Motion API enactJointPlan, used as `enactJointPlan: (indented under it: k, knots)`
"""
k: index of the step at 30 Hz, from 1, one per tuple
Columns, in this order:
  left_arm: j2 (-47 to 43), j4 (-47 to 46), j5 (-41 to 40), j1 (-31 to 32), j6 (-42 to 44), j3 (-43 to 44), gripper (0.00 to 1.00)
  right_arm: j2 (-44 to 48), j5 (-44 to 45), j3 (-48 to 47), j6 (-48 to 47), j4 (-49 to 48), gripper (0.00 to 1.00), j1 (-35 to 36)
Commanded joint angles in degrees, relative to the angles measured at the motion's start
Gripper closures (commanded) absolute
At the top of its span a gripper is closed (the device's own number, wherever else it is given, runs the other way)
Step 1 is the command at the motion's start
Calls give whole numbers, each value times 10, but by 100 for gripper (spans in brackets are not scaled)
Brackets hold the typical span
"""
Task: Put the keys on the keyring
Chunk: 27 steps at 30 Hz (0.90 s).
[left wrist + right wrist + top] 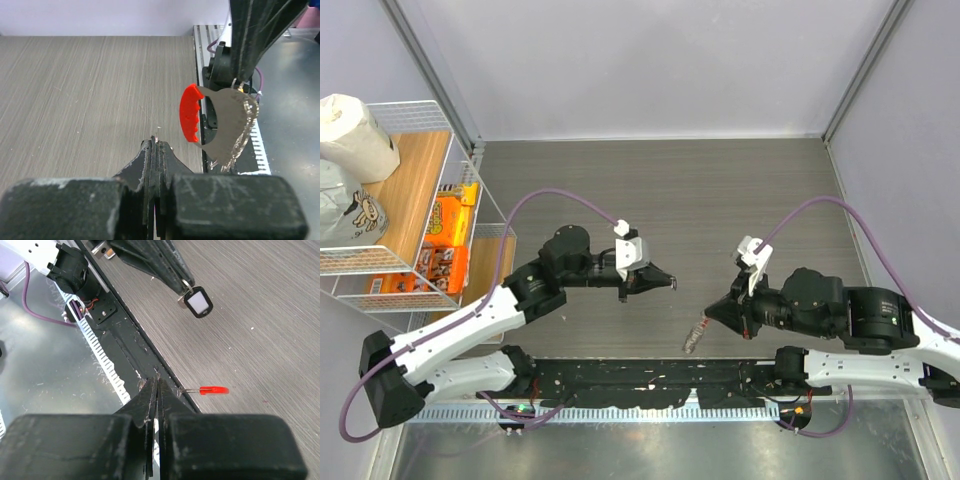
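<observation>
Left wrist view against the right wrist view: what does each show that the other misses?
Only the left wrist view shows the keyring broadside, its red strip curved beside the silvery part, hanging from the right gripper. Only the right wrist view shows the key, black-headed, pinched in the left gripper. Both show the red strip, the table, and the camera's own gripper shut.

Seemingly open tabletop (720, 190) ahead; wire rack (420, 190) far left.
</observation>
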State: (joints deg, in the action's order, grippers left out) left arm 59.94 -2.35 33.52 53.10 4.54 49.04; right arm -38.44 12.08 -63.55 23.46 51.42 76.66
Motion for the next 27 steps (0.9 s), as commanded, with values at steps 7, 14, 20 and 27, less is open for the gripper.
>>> enactJointPlan:
  k: [7, 14, 20, 27]
  knots:
    - [-54, -23, 31, 3, -42, -10, 100, -26, 25, -31, -25, -87, 95, 2]
    - [-62, -49, 43, 4, -73, -17, 100, -29, 48, -35, -32, -109, 94, 2]
    - [-70, -61, 39, 4, -82, -15, 100, -43, 56, -48, -25, -119, 94, 2]
    - [-74, -52, 48, 4, -98, 1, 100, -57, 69, -61, -18, -126, 95, 3]
